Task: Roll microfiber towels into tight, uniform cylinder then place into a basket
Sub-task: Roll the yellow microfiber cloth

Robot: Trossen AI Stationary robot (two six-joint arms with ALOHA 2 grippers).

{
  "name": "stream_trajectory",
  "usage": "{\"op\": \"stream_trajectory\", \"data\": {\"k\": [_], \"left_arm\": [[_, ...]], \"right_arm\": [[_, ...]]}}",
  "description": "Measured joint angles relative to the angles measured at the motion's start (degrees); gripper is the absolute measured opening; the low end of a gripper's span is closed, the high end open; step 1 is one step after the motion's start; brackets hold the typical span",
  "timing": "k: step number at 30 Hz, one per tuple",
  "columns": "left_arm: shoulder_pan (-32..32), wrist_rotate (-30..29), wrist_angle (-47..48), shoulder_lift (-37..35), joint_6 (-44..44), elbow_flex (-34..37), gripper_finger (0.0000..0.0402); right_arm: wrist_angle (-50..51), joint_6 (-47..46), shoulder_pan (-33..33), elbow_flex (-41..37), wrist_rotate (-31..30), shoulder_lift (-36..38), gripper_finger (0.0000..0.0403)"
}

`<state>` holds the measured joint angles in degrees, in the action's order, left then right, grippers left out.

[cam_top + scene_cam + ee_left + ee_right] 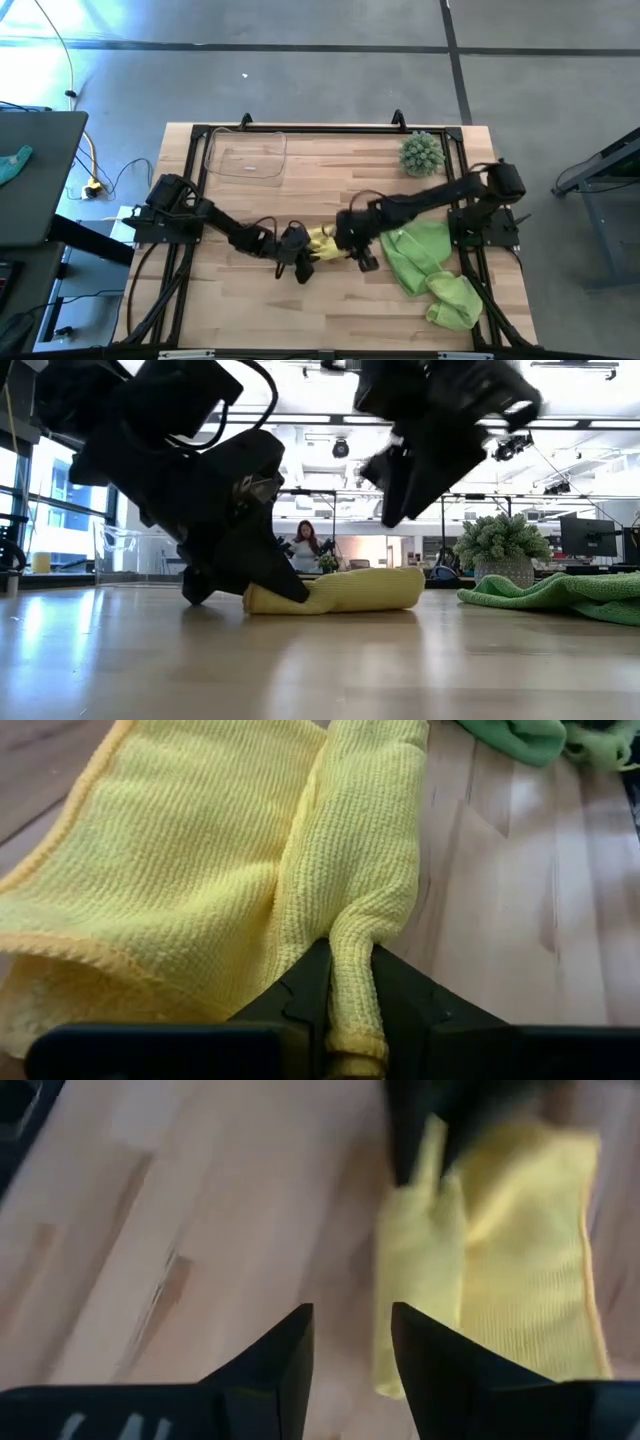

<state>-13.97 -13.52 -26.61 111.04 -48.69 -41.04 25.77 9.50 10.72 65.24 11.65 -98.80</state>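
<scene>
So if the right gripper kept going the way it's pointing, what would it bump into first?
Probably the yellow towel. The right gripper is open with nothing in it, and the half-rolled towel lies just ahead on the table, slightly to one side. The left gripper already pinches it. Depth is hard to judge.

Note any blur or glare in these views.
Right wrist view: motion-blurred, smearing the yellow towel. Low view: the right pincer is smeared, bright ceiling lights behind. Left wrist view: sharp, the left pincer pinching towel. High view: floor glare at upper left.
</scene>
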Motion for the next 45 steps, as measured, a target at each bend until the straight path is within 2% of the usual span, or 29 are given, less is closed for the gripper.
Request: {"op": "stream_trajectory", "data": {"k": [4, 10, 14, 21, 26, 34, 38, 45], "left_arm": [[0.06, 0.27, 0.01, 0.0, -0.03, 0.0, 0.0055], [0.04, 0.22, -0.04, -0.11, 0.02, 0.02, 0.0054], [0.21, 0.22, -0.48, -0.11, 0.23, 0.1, 0.0054], [0.21, 0.16, -1.22, -0.11, 0.57, 0.24, 0.0054], [0.21, 0.13, -1.22, -0.11, 0.49, 0.23, 0.0054], [0.21, 0.59, -0.74, -1.03, 0.4, 0.37, 0.0054], [0.21, 1.46, -0.07, -2.48, 0.31, 0.46, 0.0054], [0.03, 1.58, 0.85, -3.28, -0.02, 0.47, 0.0054]], "right_arm": [[-4.03, 4.74, 5.64, -5.29, -5.67, 0.67, 0.013], [-27.67, -1.0, 9.24, -17.29, -16.43, 0.65, 0.0127], [-39.17, -0.2, 10.3, -22.38, -21.2, 0.65, 0.0124], [-45.04, 1.82, 8.76, -27.76, -26.43, 0.65, 0.0124], [-45.34, 1.02, 7.06, -27.77, -24.69, 0.65, 0.0132], [-46.46, 0.86, 4.46, -27.74, -23.44, 0.52, 0.0189], [-46.33, 0.83, 2.82, -27.74, -19.93, 0.52, 0.0195], [-46.66, 0.8, 1.03, -27.72, -19.75, 0.3, 0.0195]]}}
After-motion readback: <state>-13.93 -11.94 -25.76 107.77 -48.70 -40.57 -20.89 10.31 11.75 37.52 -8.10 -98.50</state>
